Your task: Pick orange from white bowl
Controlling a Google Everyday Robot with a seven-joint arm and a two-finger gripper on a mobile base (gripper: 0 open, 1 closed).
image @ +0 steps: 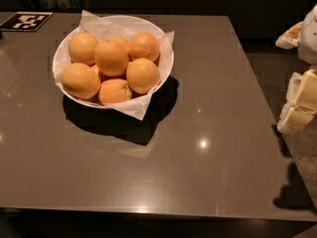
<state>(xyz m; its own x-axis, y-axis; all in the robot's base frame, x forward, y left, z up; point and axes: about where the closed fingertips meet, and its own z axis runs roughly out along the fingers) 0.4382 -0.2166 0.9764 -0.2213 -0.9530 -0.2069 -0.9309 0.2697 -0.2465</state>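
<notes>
A wide white bowl (166, 58) lined with white paper stands on the dark table at the back left. Several oranges are piled in it. A large, round, bright orange (111, 57) sits on top in the middle of the pile; a paler one (80, 80) lies at the front left and a smaller, darker one (114, 91) at the front. My gripper (300, 103), cream and white, is at the right edge of the view, beyond the table's right edge and far from the bowl. Nothing shows in it.
The grey table (208, 148) is glossy, with its front edge near the bottom of the view and its right edge slanting towards my arm. A black-and-white marker tag (25, 20) lies at the back left corner. Dark cabinets stand behind.
</notes>
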